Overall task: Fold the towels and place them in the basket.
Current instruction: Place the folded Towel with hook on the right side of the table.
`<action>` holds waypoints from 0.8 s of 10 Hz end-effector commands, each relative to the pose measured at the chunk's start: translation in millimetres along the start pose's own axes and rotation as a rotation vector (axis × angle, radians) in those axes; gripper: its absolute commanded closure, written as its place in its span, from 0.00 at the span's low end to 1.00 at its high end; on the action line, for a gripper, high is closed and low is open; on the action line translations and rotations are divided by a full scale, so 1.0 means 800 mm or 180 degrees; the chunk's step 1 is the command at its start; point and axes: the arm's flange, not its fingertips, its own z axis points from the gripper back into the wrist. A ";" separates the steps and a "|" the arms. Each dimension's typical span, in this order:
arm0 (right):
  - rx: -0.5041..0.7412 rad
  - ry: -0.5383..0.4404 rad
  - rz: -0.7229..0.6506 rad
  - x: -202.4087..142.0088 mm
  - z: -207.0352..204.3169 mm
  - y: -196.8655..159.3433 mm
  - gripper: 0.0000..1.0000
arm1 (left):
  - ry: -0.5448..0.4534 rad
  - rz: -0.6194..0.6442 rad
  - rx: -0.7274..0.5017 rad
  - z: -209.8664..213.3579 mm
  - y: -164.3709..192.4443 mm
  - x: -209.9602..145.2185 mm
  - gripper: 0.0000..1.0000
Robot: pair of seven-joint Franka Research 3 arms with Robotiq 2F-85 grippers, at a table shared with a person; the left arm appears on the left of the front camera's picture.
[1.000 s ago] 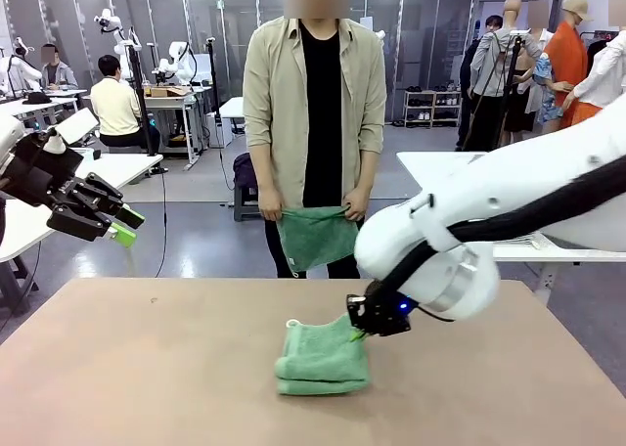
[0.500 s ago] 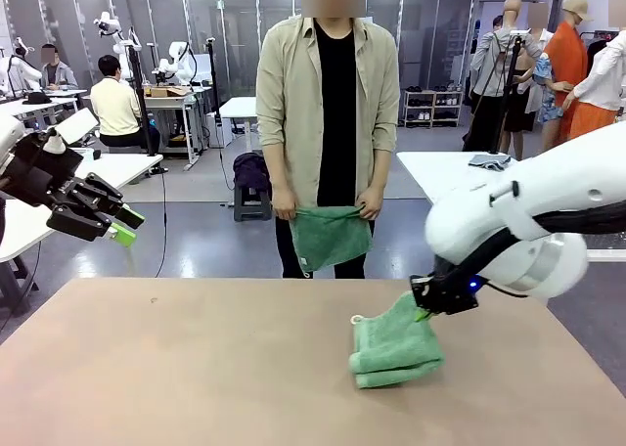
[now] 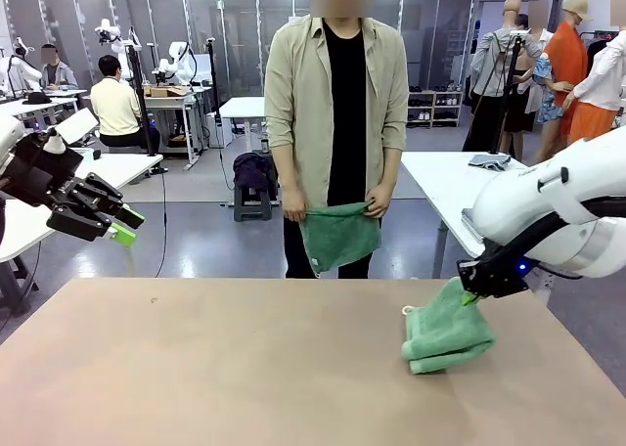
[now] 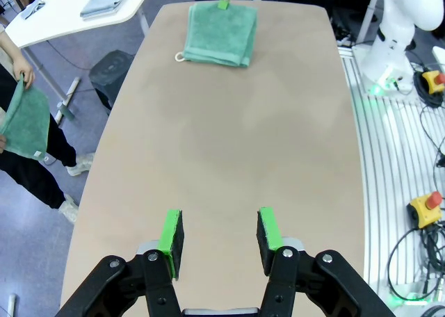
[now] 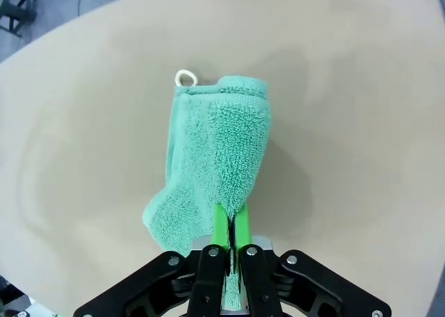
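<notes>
A folded mint-green towel (image 3: pixel 446 334) with a white loop hangs just over the tan table at the right, held by its top edge. My right gripper (image 3: pixel 470 292) is shut on that edge; in the right wrist view the towel (image 5: pixel 212 164) hangs from the pinched green pads (image 5: pixel 221 228). The same towel (image 4: pixel 221 33) shows at the far end in the left wrist view. My left gripper (image 3: pixel 125 227) hangs above the table's left side, and its own view shows my left gripper (image 4: pixel 219 237) open with nothing between the pads. A person holds a second towel (image 3: pixel 339 235) beyond the far edge. The basket is out of view.
The person stands close to the table's far edge (image 3: pixel 293 279), both hands on the hanging towel. A white side table (image 3: pixel 445 177) with a grey-blue cloth stands at the back right. Cables and emergency-stop boxes (image 4: pixel 425 210) lie on the ribbed metal base beside the table.
My right gripper has lifted and carried the folded towel from the table's middle to the right. The person has shifted slightly to the right. The left arm has not moved.
</notes>
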 end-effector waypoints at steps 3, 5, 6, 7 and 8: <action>-0.0084 0.0032 -0.0010 0.026 0.018 -0.044 0.96 | -0.0046 -0.0015 0.0016 0.000 -0.001 0.001 0.44; -0.0094 -0.0004 -0.0043 0.028 0.018 -0.050 0.96 | -0.0046 -0.0015 0.0016 0.000 -0.001 0.001 0.44; -0.0075 -0.0036 -0.0113 0.021 0.020 -0.043 0.96 | -0.0046 -0.0015 0.0016 0.000 -0.001 0.001 0.44; -0.0075 -0.0036 -0.0113 0.021 0.020 -0.043 0.96 | -0.0046 -0.0015 0.0016 0.000 -0.001 0.001 0.44; -0.0075 -0.0036 -0.0113 0.021 0.020 -0.043 0.96 | -0.0046 -0.0015 0.0016 0.000 -0.001 0.001 0.44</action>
